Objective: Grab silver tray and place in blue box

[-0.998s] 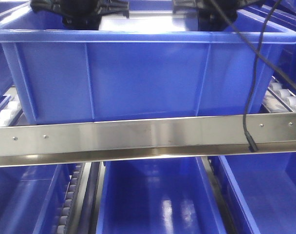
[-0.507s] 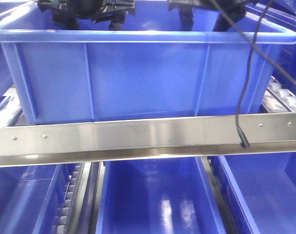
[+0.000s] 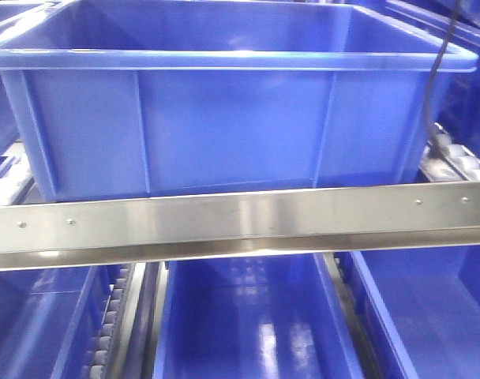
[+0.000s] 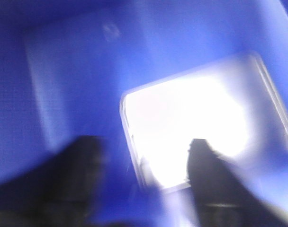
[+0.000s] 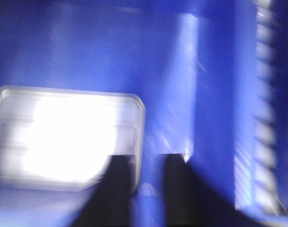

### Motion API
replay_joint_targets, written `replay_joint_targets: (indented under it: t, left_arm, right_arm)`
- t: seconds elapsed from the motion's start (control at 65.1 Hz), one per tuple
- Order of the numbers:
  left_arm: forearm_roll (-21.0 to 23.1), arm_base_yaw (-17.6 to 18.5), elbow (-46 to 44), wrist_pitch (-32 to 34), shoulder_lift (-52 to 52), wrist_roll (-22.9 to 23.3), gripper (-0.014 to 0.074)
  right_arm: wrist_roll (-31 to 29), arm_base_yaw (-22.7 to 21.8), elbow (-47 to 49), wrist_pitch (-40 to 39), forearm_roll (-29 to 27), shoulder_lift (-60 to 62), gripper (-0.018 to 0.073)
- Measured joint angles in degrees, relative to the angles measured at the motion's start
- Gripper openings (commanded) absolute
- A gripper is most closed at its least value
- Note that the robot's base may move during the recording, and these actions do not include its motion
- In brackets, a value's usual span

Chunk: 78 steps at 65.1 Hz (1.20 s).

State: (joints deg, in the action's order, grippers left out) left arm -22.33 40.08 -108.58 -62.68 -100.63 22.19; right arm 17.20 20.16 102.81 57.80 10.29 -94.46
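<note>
Two wrist views, both motion-blurred. Silver tray (image 4: 201, 137) flat on floor of blue box (image 3: 232, 118), glare-washed. Left gripper (image 4: 144, 165) fingers apart, nothing between; tray below and right of gap. Right gripper (image 5: 146, 172) fingers apart, empty; tray's corner just beside, body to left, long axis crosswise. Nearer arm: cannot tell. Judged placed; retreat upward next.
</note>
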Motion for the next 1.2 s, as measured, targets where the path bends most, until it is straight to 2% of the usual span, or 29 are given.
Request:
replay_joint_targets:
  t: [0.092, 0.215, 0.338, 0.507, 0.63, 0.798, 1.044, 1.198]
  left_arm:
    - [-1.4, 2.5, 5.7, -0.5, 3.9, -0.8, -0.0114]
    - [-1.8, 5.1, 15.1, 1.8, 9.7, -0.4, -0.0094]
    - [-1.8, 6.4, 25.6, 7.3, 17.2, 3.3, -0.0094]
    - [-1.5, 6.4, 36.7, 14.8, 27.0, 6.3, -0.0094]
    - [-1.2, 6.4, 44.1, 19.4, 34.0, 6.6, -0.0094]
    - [-0.3, 6.4, 54.1, 25.9, 43.9, 6.6, -0.0094]
    - [-0.2, 6.4, 66.5, 36.5, 57.7, 6.6, -0.0095]
    - [-0.2, 6.4, 68.9, 37.5, 62.2, 6.6, -0.0095]
  right_arm:
    - [-0.7, 0.0, -3.7, 0.3, 0.0, 3.8, 0.0056]
    - [-1.8, 0.0, -11.2, -1.2, 0.0, 9.7, 0.0056]
    - [-2.1, 0.0, -22.7, -5.7, 0.0, 17.4, 0.0056]
    - [-2.2, 0.0, -38.9, -12.8, 0.0, 27.1, 0.0056]
    - [-2.2, 0.0, -50.8, -18.6, 0.0, 34.6, 0.0056]
    - [-2.2, 0.0, -62.3, -23.8, 0.0, 45.1, 0.0056]
    - [-2.2, 0.0, -67.3, -26.6, 0.0, 60.8, 0.0056]
    - [-2.2, 0.0, -67.3, -27.6, 0.0, 65.9, 0.0056]
